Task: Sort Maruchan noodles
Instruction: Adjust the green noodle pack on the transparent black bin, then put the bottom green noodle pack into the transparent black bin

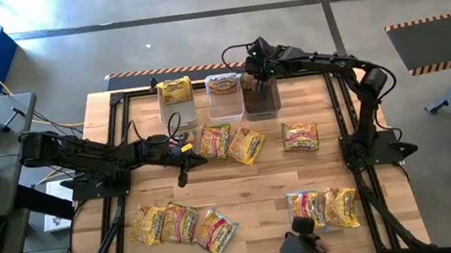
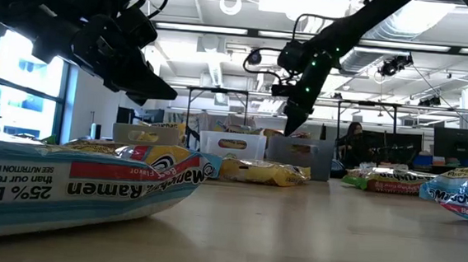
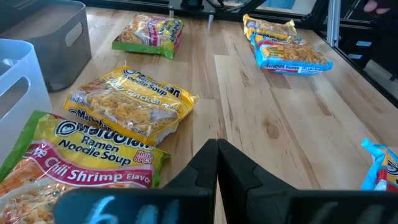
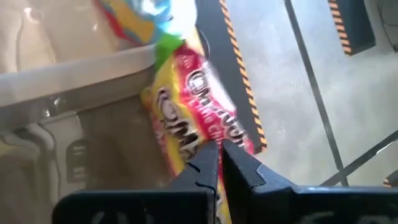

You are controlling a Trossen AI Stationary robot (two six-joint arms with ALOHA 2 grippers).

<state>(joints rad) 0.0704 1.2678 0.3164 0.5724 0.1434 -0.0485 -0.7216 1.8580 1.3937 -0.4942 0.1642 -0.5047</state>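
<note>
A ramen packet marked "25% Less" fills the near foreground of the low view, cut off at the frame's left edge and hiding much of the wooden table behind it. In the overhead view, three packets lie at the table's 7 o'clock and two more at 5 o'clock, the latter partly covered by a dark camera mount at the near edge. Toward the centre, the left gripper hangs over bare wood with its fingers pressed together and nothing between them; just beyond it, at its 2 o'clock, rest a Chili Shrimp packet and a chicken-flavour packet side by side. A green-edged packet lies apart at the table's 3 o'clock. At the far edge, 12 o'clock, three bins stand in a row: a clear bin holding a yellow packet, a second clear bin holding a noodle packet, and a dark bin. The right gripper is poised over the dark bin, its fingers pinching a red-and-yellow noodle packet by the edge; its print is blurred and only partly legible. Beyond the table, a person sits among workstations, small and indistinct.
</note>
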